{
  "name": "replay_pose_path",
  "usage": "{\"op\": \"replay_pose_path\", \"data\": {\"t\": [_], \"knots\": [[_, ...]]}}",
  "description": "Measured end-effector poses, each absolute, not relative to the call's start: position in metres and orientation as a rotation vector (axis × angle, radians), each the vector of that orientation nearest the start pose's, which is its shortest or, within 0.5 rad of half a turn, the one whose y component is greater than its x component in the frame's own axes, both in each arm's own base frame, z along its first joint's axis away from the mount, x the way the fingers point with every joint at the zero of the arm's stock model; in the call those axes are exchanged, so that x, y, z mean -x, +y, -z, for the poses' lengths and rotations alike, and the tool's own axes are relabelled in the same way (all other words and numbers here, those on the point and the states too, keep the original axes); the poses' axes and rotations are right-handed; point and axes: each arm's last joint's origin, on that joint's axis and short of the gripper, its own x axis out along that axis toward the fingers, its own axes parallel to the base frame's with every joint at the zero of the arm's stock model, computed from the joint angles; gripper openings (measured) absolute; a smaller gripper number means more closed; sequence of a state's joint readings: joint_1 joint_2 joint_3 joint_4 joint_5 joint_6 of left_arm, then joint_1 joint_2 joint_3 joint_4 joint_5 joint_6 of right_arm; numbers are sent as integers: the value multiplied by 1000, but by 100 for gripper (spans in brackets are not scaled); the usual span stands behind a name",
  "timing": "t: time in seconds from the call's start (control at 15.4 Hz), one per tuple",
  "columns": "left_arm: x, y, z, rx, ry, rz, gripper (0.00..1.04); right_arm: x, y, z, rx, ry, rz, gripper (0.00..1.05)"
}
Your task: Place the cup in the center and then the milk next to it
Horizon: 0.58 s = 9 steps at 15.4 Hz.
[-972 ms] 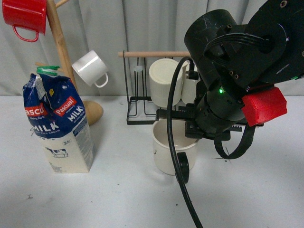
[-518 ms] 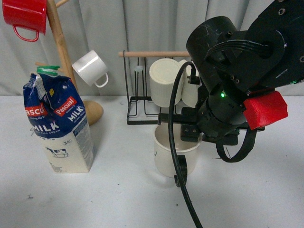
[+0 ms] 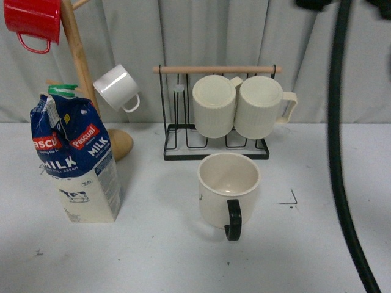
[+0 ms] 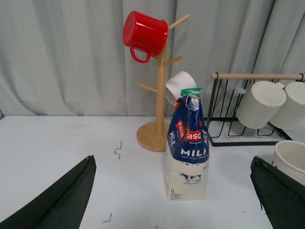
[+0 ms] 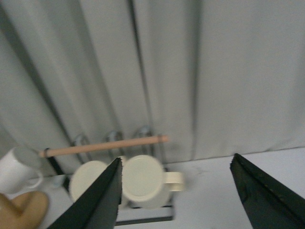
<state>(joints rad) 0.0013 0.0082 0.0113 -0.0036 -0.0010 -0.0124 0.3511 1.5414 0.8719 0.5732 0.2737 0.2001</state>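
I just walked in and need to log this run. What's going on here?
The cup stands upright on the table in front of the mug rack, and nothing holds it. The right gripper, at the cup a moment ago, has lifted away, jaws open and empty. The milk sits untouched to the left by the wooden mug tree. The left gripper faces it, jaws open. Moving the milk beside the cup remains.

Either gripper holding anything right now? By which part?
Nothing is held. The left gripper and right gripper are both open, with nothing between their fingers. The cup stands free on the table; the milk stands apart, ungrasped.
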Motion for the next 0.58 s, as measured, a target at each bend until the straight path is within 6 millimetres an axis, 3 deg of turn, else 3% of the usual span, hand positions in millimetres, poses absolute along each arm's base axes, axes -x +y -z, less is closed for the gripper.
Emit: {"op": "replay_pose_path", "data": {"t": [0.13,0.19,0.39,0.58], "knots": [[-98,0,-166,12,1,-2,98,-252,65,-258,-62,5,12,52],[-98,0,-166,12,1,-2,98,-229,51,-252,-43,-29,18,40],[-98,0,-166,12,1,-2,98,-198,33,-216,-4,22,-4,1],[-98,0,-166,12,1,-2,98,-176,19,-204,-5,-8,6,2]]}}
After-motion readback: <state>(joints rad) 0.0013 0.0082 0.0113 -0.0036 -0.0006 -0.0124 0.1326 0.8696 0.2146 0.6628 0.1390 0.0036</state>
